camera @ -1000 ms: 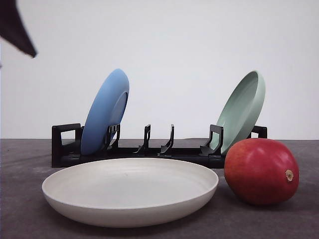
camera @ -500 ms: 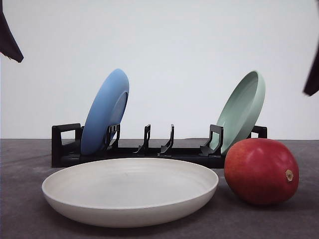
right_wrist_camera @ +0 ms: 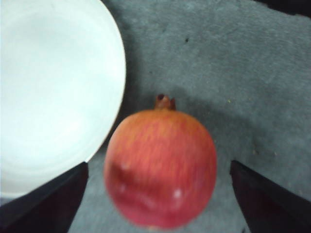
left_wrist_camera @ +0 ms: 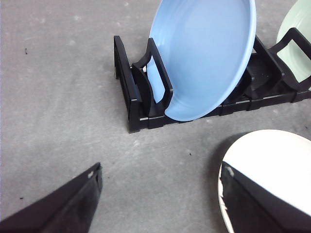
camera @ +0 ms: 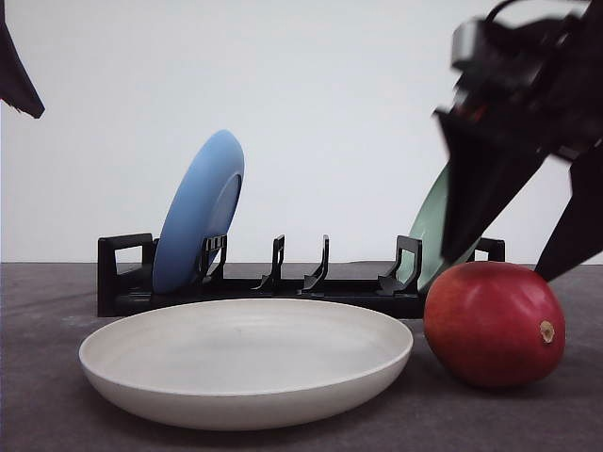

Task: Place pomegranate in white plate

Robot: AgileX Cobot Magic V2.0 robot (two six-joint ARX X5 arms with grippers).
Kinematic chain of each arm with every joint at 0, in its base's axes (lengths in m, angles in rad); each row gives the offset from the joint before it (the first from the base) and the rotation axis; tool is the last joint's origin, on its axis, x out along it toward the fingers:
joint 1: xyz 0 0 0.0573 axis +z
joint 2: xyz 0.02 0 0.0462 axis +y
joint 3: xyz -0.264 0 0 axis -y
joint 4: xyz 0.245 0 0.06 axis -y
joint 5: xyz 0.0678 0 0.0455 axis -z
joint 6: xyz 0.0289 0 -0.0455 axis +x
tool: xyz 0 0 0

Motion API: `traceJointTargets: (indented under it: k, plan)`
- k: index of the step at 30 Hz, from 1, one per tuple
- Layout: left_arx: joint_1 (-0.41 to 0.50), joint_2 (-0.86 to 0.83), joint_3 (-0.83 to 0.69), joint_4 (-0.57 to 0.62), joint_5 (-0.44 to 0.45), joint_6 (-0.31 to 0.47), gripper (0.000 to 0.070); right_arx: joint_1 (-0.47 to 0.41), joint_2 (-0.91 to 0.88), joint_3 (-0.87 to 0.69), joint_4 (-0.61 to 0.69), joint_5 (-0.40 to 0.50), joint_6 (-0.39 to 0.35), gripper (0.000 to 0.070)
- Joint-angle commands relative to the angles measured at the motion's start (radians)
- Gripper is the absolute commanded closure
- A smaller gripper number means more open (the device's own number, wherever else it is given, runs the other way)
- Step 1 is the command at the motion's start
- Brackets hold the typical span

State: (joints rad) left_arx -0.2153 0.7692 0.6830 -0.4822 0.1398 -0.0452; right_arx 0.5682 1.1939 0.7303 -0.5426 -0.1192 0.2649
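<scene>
Hovering over the glossy red rounded pomegranate (camera: 494, 324), the right hand (right_wrist_camera: 155, 194) spreads its fingers wide to straddle it; the fruit rests on the grey counter (camera: 38, 395) just beside the matte cream-white round plate (camera: 247, 363); the left hand (left_wrist_camera: 160, 199) hangs released.

I'm seeing a dark grey table (camera: 57, 395) with a matte, slightly speckled top carrying everything. The white plate (camera: 247, 361) is sitting flat on it toward the front, and the pomegranate (camera: 494, 323) is resting on the bare surface just beside the plate's right rim. Behind them a black dish rack (camera: 259, 282) is standing directly on the table.
</scene>
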Motion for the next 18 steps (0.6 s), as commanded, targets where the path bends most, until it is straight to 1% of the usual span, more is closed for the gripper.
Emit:
traceJointTargets:
  k: [1, 4, 9, 11, 13, 14, 18]
  plan:
    - [-0.001, 0.003, 0.006, 0.006, 0.001, 0.006, 0.023, 0.006, 0.038, 0.016, 0.028, 0.003, -0.011, 0.008]
    - [-0.001, 0.003, 0.006, 0.006, 0.001, 0.006, 0.023, 0.006, 0.09, 0.016, 0.056, -0.013, -0.01, 0.008]
    - [-0.001, 0.003, 0.006, 0.006, 0.001, 0.006, 0.023, 0.006, 0.148, 0.016, 0.055, -0.029, -0.007, 0.0083]
    - [-0.001, 0.003, 0.006, 0.006, 0.001, 0.007, 0.023, 0.006, 0.157, 0.016, 0.051, -0.044, -0.002, 0.0111]
    - [-0.001, 0.003, 0.006, 0.006, 0.001, 0.007, 0.023, 0.006, 0.158, 0.016, 0.047, -0.05, 0.004, 0.0183]
    - [-0.001, 0.003, 0.006, 0.006, 0.001, 0.007, 0.023, 0.006, 0.158, 0.016, 0.046, -0.055, 0.009, 0.0202]
    - [-0.001, 0.003, 0.006, 0.006, 0.001, 0.006, 0.0231, 0.005, 0.158, 0.033, 0.019, -0.077, 0.013, 0.021]
